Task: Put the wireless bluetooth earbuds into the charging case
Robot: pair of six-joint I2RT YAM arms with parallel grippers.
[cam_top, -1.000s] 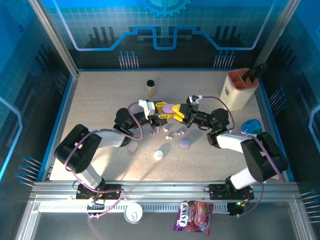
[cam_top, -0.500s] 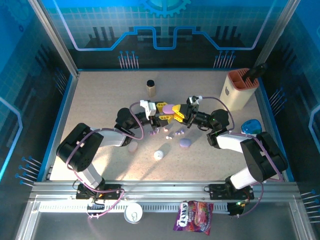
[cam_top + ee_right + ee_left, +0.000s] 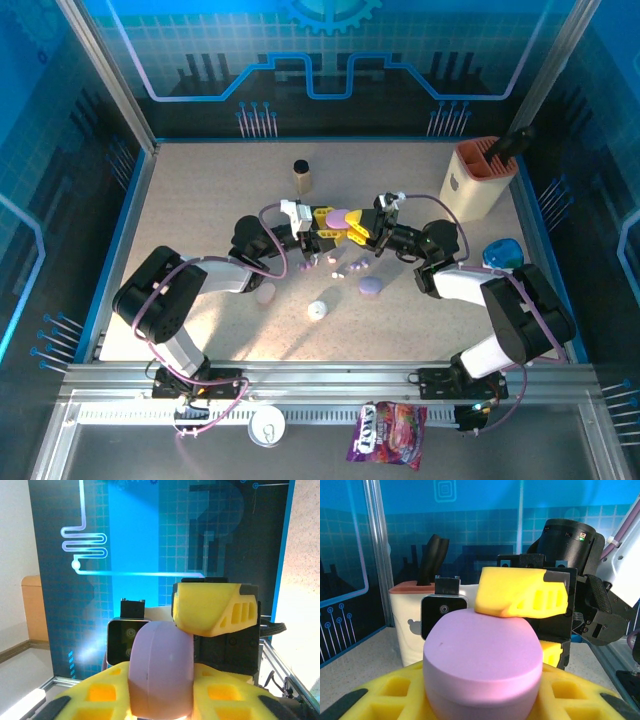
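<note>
A purple pebble-shaped charging case [image 3: 340,216] hangs closed above the table's middle, gripped from both sides. My left gripper [image 3: 324,222] is shut on it: in the left wrist view the charging case [image 3: 482,662] sits between my yellow fingers [image 3: 385,695], and a finger of the right gripper [image 3: 520,592] presses on its far top. My right gripper [image 3: 358,233] is shut on it too, and the charging case [image 3: 160,670] stands on edge between those fingers [image 3: 227,700]. Tiny loose earbuds [image 3: 337,272] lie on the table just below the grippers.
A second purple case [image 3: 370,286], a pink one [image 3: 265,292] and a round white puck [image 3: 318,309] lie nearer the front. A brown bottle [image 3: 301,175] stands behind, a utensil holder [image 3: 483,178] back right, a blue object [image 3: 500,253] at the right edge.
Both grippers and the purple case have hardly moved. The case has not visibly shifted toward the right gripper.
</note>
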